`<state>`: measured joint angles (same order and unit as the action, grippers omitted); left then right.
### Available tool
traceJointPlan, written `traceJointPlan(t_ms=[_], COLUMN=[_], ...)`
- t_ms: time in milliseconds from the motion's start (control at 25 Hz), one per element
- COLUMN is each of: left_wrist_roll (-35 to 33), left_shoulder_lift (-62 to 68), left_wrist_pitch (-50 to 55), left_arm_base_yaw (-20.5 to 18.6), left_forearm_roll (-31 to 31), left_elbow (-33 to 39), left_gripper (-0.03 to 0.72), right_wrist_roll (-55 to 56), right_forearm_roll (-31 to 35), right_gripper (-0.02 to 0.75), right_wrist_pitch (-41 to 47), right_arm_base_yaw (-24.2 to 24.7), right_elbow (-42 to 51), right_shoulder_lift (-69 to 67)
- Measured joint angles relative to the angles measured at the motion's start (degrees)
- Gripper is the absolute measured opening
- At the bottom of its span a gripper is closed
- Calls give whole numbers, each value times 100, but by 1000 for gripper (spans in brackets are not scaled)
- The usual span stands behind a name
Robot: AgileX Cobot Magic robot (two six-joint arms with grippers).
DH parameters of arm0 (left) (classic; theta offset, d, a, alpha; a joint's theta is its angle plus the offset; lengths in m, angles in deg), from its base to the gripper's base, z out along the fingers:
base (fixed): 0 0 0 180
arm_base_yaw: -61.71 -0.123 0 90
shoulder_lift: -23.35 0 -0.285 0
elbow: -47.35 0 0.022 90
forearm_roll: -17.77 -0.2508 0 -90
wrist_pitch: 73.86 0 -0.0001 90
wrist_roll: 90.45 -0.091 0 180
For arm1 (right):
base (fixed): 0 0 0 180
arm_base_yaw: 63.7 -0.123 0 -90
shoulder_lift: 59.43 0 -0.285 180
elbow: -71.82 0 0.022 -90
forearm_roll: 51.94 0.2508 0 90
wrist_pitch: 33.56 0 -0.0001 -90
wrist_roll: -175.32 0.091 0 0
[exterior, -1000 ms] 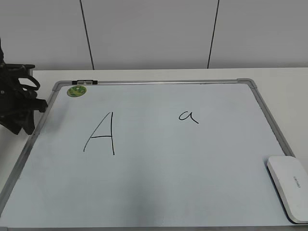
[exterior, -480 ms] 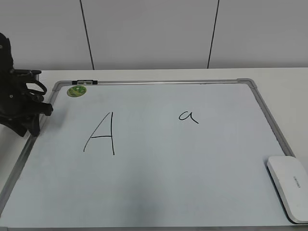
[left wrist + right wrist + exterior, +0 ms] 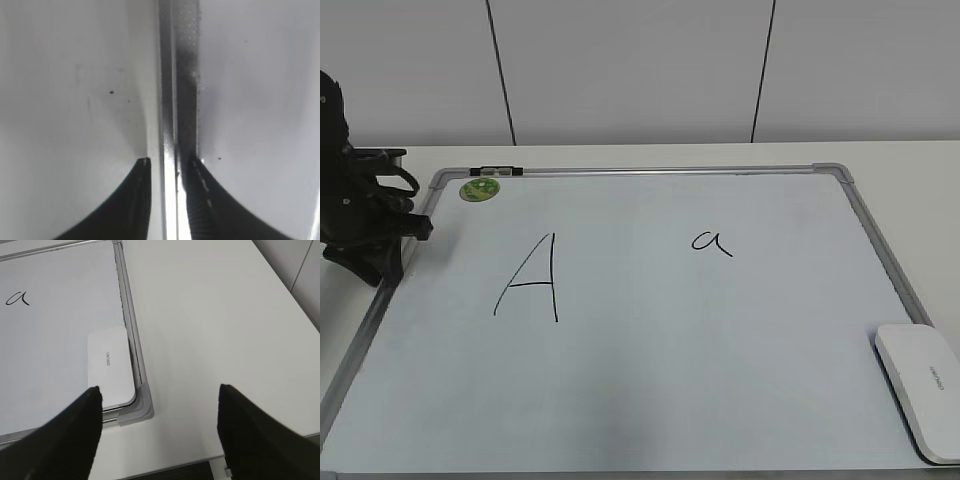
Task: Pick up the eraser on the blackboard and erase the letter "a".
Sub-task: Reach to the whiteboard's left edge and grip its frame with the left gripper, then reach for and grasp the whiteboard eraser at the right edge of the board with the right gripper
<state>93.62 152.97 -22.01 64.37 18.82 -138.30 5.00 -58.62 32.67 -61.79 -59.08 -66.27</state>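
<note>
Leftward, the left tool has crept in over the blackboard frame, prongs narrowly parted astride the rail. Right tool hangs spread wide, the eraser ahead and to its left, lying flat in the board's corner. Its long axis runs along the frame, away from the tool. Best approach: drop square, pinching across the short sides. The letter "a" remains unwiped.

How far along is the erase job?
Barely started. Done: nothing; the letter "a" is intact on the blackboard. In hand: the left tool straddles the board's left frame; the right tool hangs open, empty, above the untouched eraser. Left: grasp it, wipe the "a".
</note>
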Motion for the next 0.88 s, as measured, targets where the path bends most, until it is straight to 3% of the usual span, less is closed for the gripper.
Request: traceJointPlan(t_ms=[120,520,880], left_wrist_roll=[9,30,42], left_shoulder_lift=[3,3,3], left_wrist_pitch=[0,0,0], left_arm_base_yaw=[0,0,0], left_forearm_roll=[13,14,1], left_elbow=[0,0,0], left_gripper=[36,28,29], right_wrist_roll=[0,0,-246], right_forearm_roll=[0,202,281], right_gripper=[534,534,534], right_wrist_pitch=[0,0,218], right_arm_base_yaw=[0,0,-347], right_elbow=[0,0,-572], right_shoulder_lift=[0,-29,-2639])
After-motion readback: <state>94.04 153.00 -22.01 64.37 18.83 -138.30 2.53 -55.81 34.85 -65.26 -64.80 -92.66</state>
